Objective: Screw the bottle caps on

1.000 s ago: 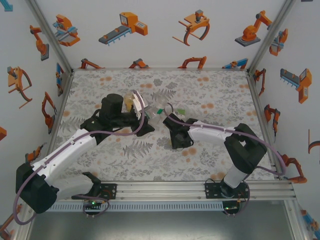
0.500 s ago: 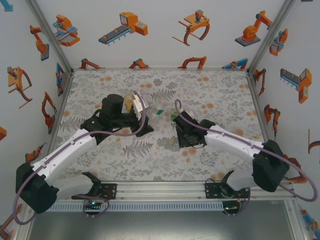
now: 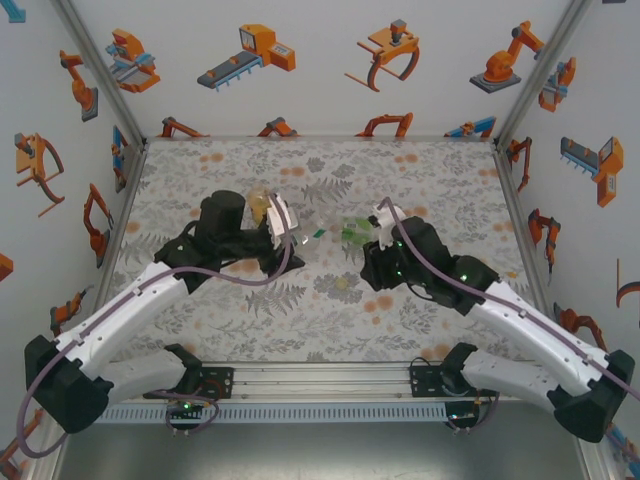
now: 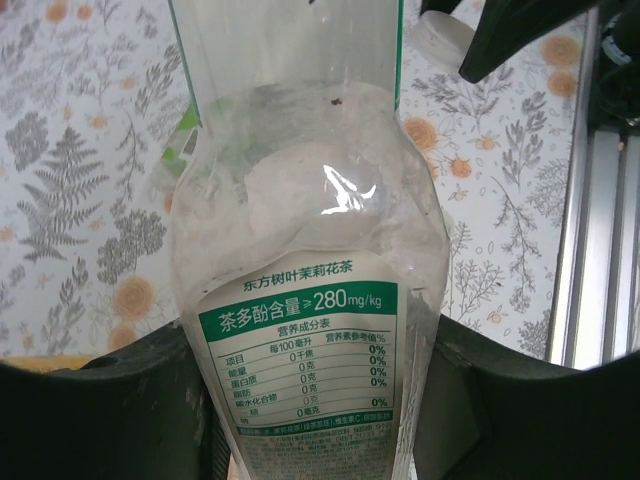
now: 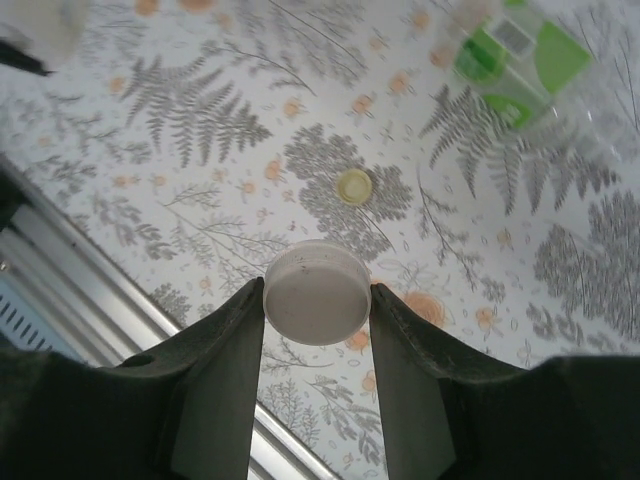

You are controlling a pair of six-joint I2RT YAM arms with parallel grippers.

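Floral-print table (image 3: 440, 180); pale yellow cap (image 5: 354, 186) lying on it, green-labelled clear bottle (image 5: 520, 60) on side nearby.

The left arm (image 3: 120, 315), at the lower left of the top view, had smooth white shell links between bulky matte-black joint housings. A lilac cable (image 3: 240, 281) ran along it. The right arm (image 3: 530, 335), at the lower right, was built alike, with small green lights (image 3: 462, 268) on its black wrist. Black mounting plates (image 3: 205, 380) carried both bases. The right gripper (image 5: 318, 300) had broad, dark, tapering fingers (image 5: 215, 390).
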